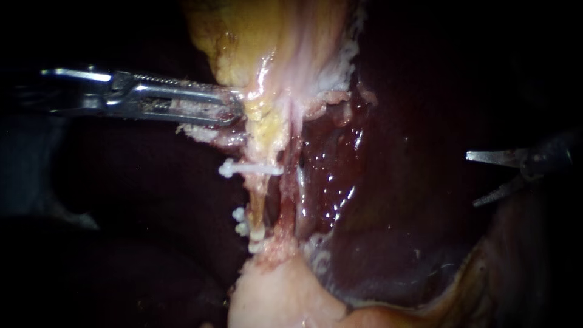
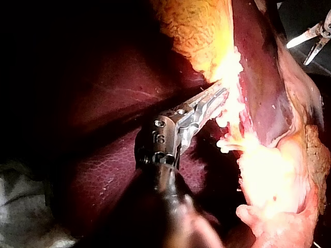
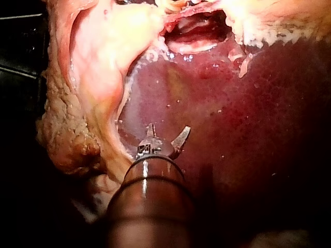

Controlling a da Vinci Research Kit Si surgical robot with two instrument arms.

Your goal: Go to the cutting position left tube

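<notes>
Around the clipped tube (image 1: 262,205)
Your left instrument (image 1: 234,113) lies above it, on the gallbladder (image 1: 267,36); your right instrument (image 1: 477,178) well right, over the liver (image 1: 413,206).

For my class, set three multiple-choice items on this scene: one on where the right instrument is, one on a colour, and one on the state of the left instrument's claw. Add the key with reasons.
1. Where is the right instrument?
A. Over the dark liver, far from the clip
B. Pressed against the gallbladder
C. Gripping a tube

2. What colour is the clip across the tube?
A. Blue
B. White
C. Black

3. The claw of the left instrument is:
A. open in free space
B. out of view
C. shut on pale tissue

Key:
1 A: it hangs well to the side, with only liver under it.
2 B: the clip shows white against the yellowish tube.
3 C: both halves of the claw press the tissue between them at the tip.
</notes>
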